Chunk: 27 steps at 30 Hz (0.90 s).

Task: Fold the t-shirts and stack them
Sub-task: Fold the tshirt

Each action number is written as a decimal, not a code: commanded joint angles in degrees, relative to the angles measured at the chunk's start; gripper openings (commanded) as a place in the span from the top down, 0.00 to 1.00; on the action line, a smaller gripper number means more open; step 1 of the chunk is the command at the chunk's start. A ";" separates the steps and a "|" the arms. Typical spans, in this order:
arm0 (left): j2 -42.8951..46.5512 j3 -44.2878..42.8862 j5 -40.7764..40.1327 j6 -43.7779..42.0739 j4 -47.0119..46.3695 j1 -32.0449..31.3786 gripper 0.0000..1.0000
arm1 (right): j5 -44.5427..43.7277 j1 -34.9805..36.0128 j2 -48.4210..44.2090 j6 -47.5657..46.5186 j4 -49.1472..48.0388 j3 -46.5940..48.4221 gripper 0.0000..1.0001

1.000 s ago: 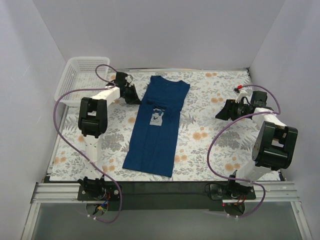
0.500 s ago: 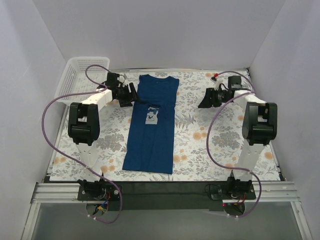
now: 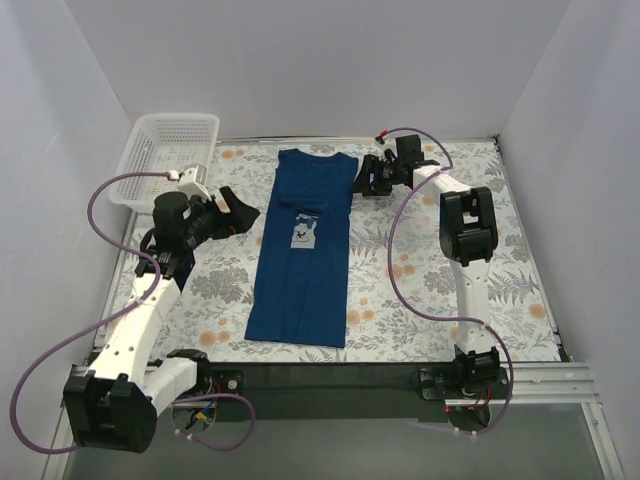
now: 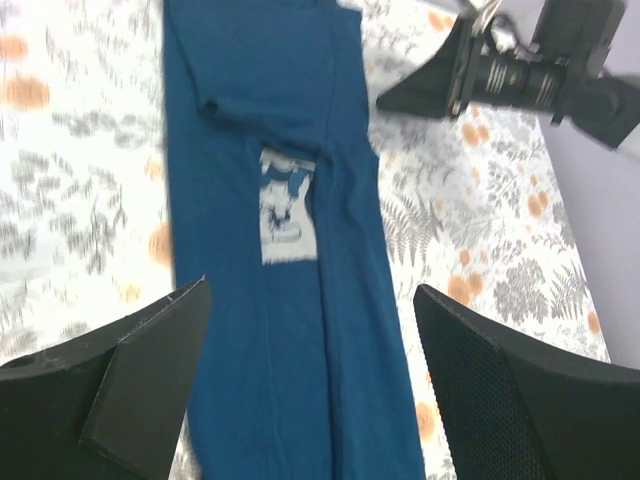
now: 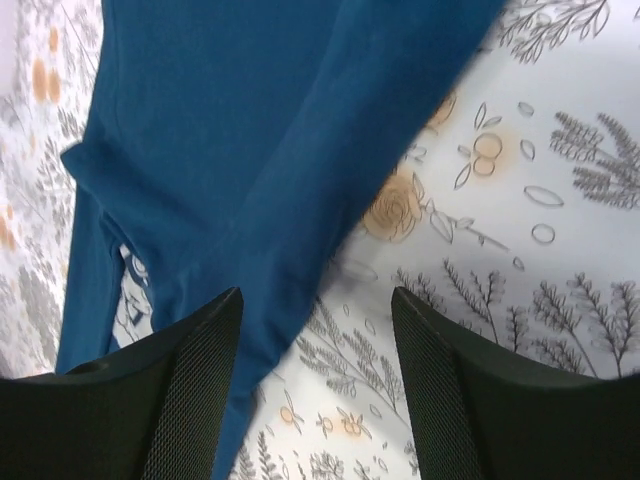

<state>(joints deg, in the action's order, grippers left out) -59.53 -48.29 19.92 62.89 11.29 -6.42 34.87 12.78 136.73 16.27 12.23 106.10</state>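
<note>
- Shirt (image 3: 305, 260) lies on the bench (image 3: 430, 290) as a long narrow strip, collar far, likely ready for a crosswise fold. The left tool (image 3: 245, 212) is off its left edge and the right tool (image 3: 362, 183) is by its far right corner.
- Left wrist: tool spread, empty, facing the print (image 4: 288, 205).
- Right wrist: tool spread, empty, over the shirt's edge.

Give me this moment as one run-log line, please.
t-shirt: folded narrow, lying flat | left gripper: open, empty, left of shirt | right gripper: open, empty, at its far right edge
</note>
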 commanded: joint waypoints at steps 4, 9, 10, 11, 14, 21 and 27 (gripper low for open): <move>9.77 8.30 -0.23 2.85 3.38 0.53 0.24 | -2.52 1.46 5.82 8.86 -4.40 5.60 0.48; 11.89 8.13 -0.76 2.24 5.76 0.53 0.24 | -2.97 1.64 7.85 10.62 -5.28 7.36 0.60; 11.89 8.04 -1.11 2.06 6.11 0.53 0.24 | -3.06 1.55 8.29 10.80 -5.29 7.62 0.63; 11.72 7.52 -1.20 1.80 6.55 0.53 0.24 | -3.06 1.55 8.47 10.88 -5.37 7.89 0.66; 11.37 7.25 -1.46 1.27 6.99 0.53 0.24 | -2.18 1.38 9.61 11.85 -5.90 9.55 0.77; 10.40 8.04 -1.64 1.00 6.91 0.53 0.24 | -1.12 -0.82 11.45 13.08 -6.78 12.72 0.97; 8.20 8.92 0.63 0.83 6.20 0.53 0.24 | -0.16 -3.55 13.57 12.47 -6.69 17.73 0.92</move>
<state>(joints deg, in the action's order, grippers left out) -50.70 -39.72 19.05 64.69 17.58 -6.11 35.51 11.49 149.18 29.23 6.39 120.22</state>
